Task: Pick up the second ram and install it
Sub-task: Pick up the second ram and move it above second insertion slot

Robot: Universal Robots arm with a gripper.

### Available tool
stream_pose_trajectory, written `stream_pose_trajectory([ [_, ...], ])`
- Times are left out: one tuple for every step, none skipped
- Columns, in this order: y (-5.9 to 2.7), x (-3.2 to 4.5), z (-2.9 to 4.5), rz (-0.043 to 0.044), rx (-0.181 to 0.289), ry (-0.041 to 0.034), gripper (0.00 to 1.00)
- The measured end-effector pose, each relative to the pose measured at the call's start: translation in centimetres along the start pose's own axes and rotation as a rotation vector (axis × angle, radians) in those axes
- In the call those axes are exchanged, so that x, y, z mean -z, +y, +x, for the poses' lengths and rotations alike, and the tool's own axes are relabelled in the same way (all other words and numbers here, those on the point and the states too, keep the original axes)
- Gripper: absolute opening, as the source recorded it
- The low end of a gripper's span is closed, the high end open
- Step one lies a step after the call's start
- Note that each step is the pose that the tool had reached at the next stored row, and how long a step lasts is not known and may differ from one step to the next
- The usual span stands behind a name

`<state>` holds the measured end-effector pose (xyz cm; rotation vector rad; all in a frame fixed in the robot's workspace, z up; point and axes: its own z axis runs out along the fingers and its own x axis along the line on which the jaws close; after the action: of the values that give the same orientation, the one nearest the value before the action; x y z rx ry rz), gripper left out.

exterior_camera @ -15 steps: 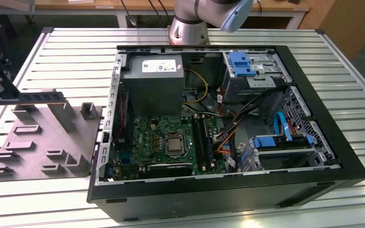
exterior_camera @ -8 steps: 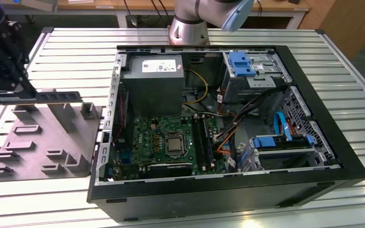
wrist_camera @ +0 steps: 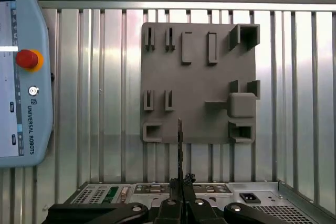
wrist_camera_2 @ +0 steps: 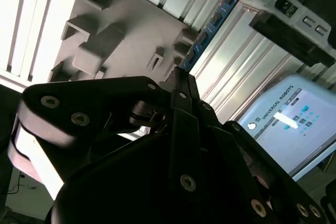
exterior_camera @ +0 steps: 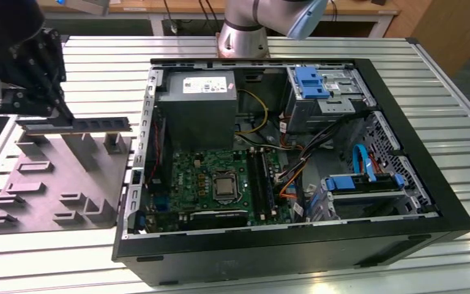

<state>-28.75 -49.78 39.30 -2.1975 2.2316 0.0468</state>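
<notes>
In the exterior view the second ram (exterior_camera: 88,125), a long thin stick, hangs level just above the grey fixture plate (exterior_camera: 55,190), outside the open computer case at the exterior view's left. My gripper (exterior_camera: 51,119) is shut on it near its middle. The second wrist view has the blue board (wrist_camera_2: 212,22) running away from the black fingers (wrist_camera_2: 181,85) clamped on it. Edge-on in the first wrist view, the ram (wrist_camera: 180,145) rises from the gripper (wrist_camera: 181,190) over the plate's near edge. The green motherboard (exterior_camera: 210,177) with its long black slots (exterior_camera: 259,177) lies inside the case.
The black computer case (exterior_camera: 300,248) lies open on the slatted metal table, with a grey power-supply box (exterior_camera: 196,107), blue drive brackets (exterior_camera: 308,82) and loose cables inside. The arm's base (exterior_camera: 243,37) stands behind it. A teach pendant (wrist_camera: 21,77) lies beside the fixture plate.
</notes>
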Motion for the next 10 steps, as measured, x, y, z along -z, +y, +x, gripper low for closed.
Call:
stream_pose_trajectory([
  [-0.4, 0.0, -0.01, 0.0, 0.0, 0.0, 0.12],
  [-0.82, 0.0, -0.01, 0.0, 0.0, -0.0001, 0.12],
  [-1.31, 0.0, -0.02, 0.0, 0.0, -0.0001, 0.12],
  [-1.76, 0.01, -0.03, 0.0, 0.0, -0.0001, 0.12],
  [-2.2, 0.01, -0.04, -0.0001, 0.0, -0.0001, 0.12],
  [-2.64, 0.02, -0.04, -0.0003, 0.0, 0.0001, 0.12],
  [-3.07, 0.02, -0.05, -0.0003, 0.0, 0.0, 0.12],
  [-3.49, 0.02, -0.05, -0.0002, 0.0, -0.0001, 0.12],
  [-3.87, 0.02, -0.06, -0.0002, 0.0, -0.0001, 0.12],
  [-4.27, 0.02, -0.07, -0.0002, 0.0, -0.0001, 0.12],
])
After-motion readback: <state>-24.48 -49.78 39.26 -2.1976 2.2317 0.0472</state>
